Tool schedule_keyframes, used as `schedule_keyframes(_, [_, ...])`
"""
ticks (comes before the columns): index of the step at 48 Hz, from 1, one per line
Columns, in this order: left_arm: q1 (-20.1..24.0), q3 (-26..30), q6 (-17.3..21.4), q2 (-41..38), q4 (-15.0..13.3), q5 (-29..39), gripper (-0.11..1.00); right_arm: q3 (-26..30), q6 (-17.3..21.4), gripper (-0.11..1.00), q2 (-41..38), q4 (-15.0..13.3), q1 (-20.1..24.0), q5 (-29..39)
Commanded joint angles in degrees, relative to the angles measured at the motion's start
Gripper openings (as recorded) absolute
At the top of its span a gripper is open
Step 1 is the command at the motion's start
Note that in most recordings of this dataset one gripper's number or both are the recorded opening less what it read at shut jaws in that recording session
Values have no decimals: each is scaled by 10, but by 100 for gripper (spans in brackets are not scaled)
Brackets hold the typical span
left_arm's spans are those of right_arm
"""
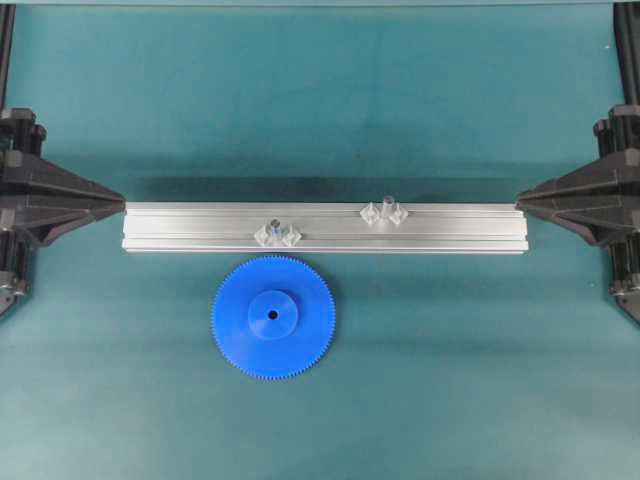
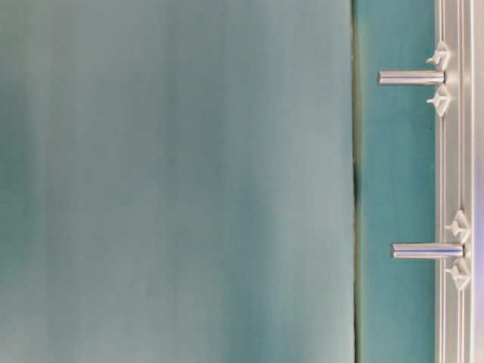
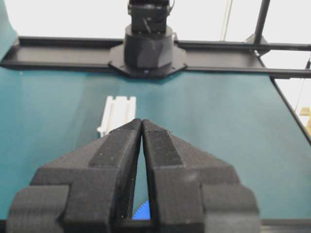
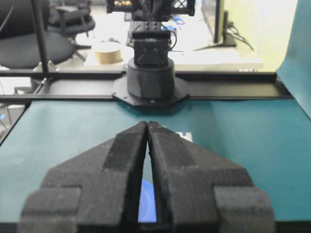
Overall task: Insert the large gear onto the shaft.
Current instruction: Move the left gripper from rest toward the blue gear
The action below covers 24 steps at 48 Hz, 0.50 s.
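Rail [image 1: 325, 227] runs left to right across the middle of the table [image 1: 320, 100]. On the rail, right of its middle, stands the shaft [image 1: 385, 212]; the other pin [image 1: 276, 233] sits on it left of the middle. The large gear [image 1: 273, 318] lies flat just in front of the rail, below that left pin, not touching. The left gripper [image 1: 118, 203] is at the rail's left end, the right gripper [image 1: 522, 203] at its right end.

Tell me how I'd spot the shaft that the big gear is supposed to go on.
Find the long aluminium rail lying across the middle of the green table. Two small upright pins on clear winged bases stand on it. The shaft is the right-hand one, plain grey on the far edge; the other pin, just above the large gear, has a dark bluish tip.
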<state>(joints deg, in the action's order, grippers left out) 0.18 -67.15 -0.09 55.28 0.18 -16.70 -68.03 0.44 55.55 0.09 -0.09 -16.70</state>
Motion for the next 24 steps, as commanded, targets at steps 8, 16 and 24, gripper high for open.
schedule_keyframes(8, [-21, 3, -48, -3, 7, 30, -1, -18, 17, 11, 12, 22, -4, 41])
schedule_keyframes(16, [-25, 30, -48, -11, 10, 86, -1, -4, 42, 9, 30, 21, -4, 120])
schedule_keyframes(24, [-38, 65, -47, -50, 10, 172, -1, 25, 46, 8, 20, 21, -9, 214])
